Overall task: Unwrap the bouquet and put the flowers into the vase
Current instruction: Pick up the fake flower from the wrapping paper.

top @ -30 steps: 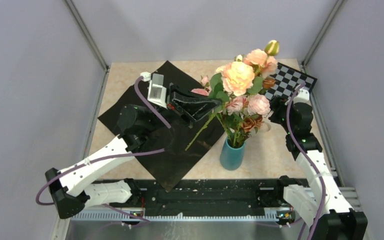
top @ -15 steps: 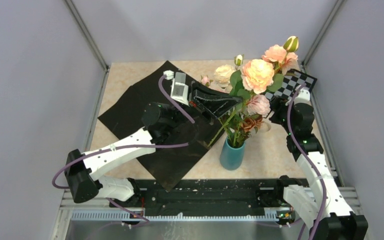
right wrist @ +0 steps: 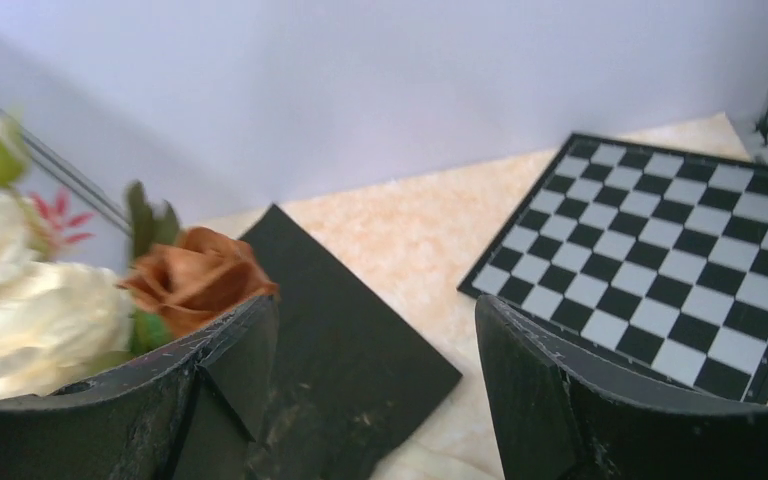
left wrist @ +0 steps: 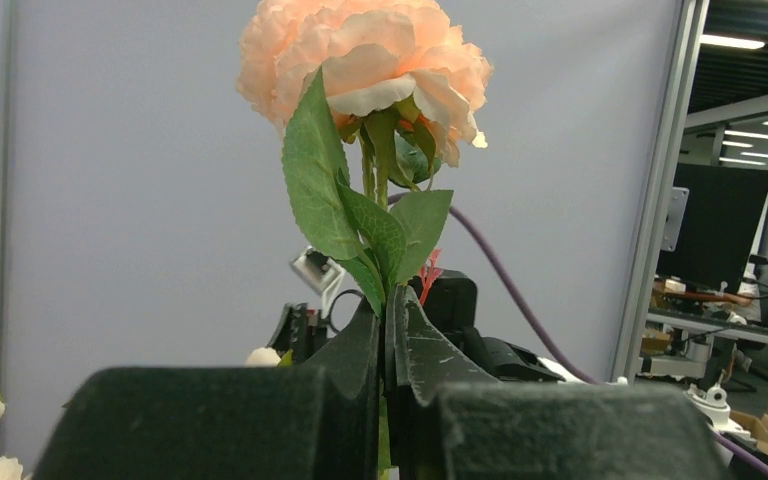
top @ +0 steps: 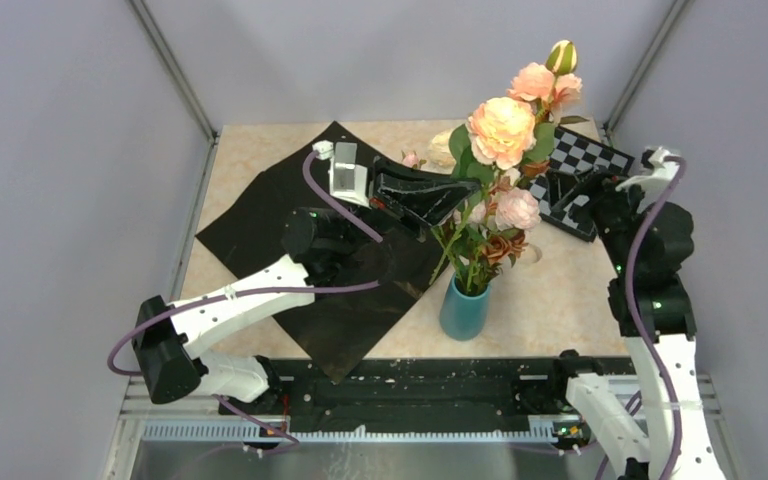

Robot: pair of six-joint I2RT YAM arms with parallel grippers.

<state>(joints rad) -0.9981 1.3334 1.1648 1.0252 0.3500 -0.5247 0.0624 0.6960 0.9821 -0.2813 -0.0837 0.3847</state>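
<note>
The teal vase (top: 464, 308) stands near the table's front centre with several pink, cream and rusty flowers (top: 508, 215) in it. My left gripper (top: 452, 200) is shut on the green stem (left wrist: 384, 215) of a large peach rose (top: 501, 131), held nearly upright. Its lower stem end hangs by the left of the vase's mouth; I cannot tell whether it is inside. The bouquet's black paper (top: 330, 270) lies flat and unfolded on the table. My right gripper (top: 566, 193) is open and holds nothing, just right of the flowers.
A black-and-white checkerboard (top: 588, 160) lies at the back right, under the right gripper. The right wrist view shows a rusty rose (right wrist: 196, 276) and a cream rose (right wrist: 30, 320) by the left finger. Grey walls enclose the table on three sides.
My left gripper has carried the peach rose rightward and stood it more upright, its stem end nearing the vase. The right arm has lifted and drawn back to the right, jaws slightly wider.
</note>
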